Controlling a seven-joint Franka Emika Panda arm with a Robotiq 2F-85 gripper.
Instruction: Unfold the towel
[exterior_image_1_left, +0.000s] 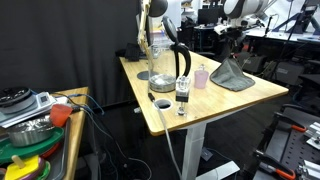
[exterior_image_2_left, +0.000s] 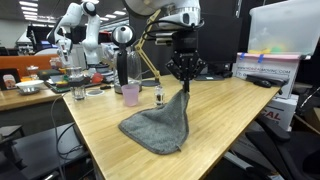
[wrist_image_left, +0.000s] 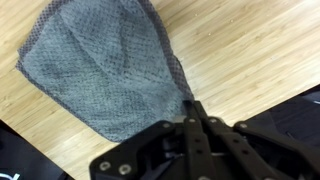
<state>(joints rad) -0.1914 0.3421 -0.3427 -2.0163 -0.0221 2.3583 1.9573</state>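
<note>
The towel (exterior_image_2_left: 160, 125) is a grey-green cloth. One corner is pinched in my gripper (exterior_image_2_left: 185, 84) and lifted, so the cloth hangs in a cone down to the wooden table (exterior_image_2_left: 230, 110), where its lower part lies spread. It also shows in an exterior view (exterior_image_1_left: 233, 76) under my gripper (exterior_image_1_left: 236, 55). In the wrist view my gripper (wrist_image_left: 195, 105) has its fingers shut on the towel's corner, and the towel (wrist_image_left: 100, 70) fans out below over the table.
A pink cup (exterior_image_2_left: 130, 94), a small bottle (exterior_image_2_left: 158, 96) and a clear kettle with a black handle and a round lid (exterior_image_1_left: 163, 103) stand on the table beside the towel. A box (exterior_image_2_left: 265, 70) sits at the table's far side. A side table holds dishes (exterior_image_1_left: 30, 120).
</note>
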